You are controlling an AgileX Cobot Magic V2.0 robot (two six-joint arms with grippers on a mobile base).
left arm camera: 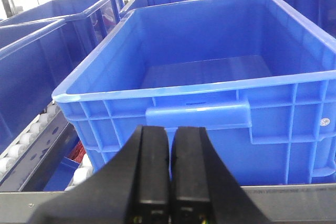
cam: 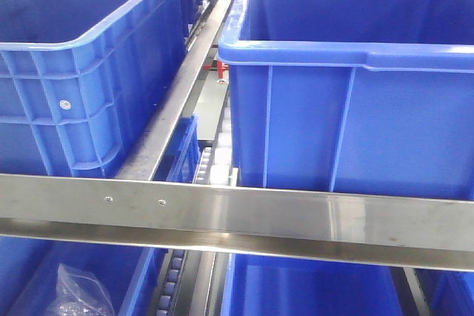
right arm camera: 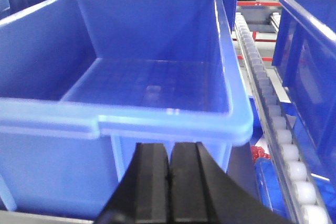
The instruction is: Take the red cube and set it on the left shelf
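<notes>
Two bins, left bin and right bin, sit side by side behind a metal rail, with more bins below.

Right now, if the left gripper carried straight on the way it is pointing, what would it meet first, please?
Most likely the near wall of the blue bin directly ahead. The left gripper, jaws closed and empty, points at the wall around the moulded handle, below the rim. Depth is hard to judge from the wrist view.
</notes>
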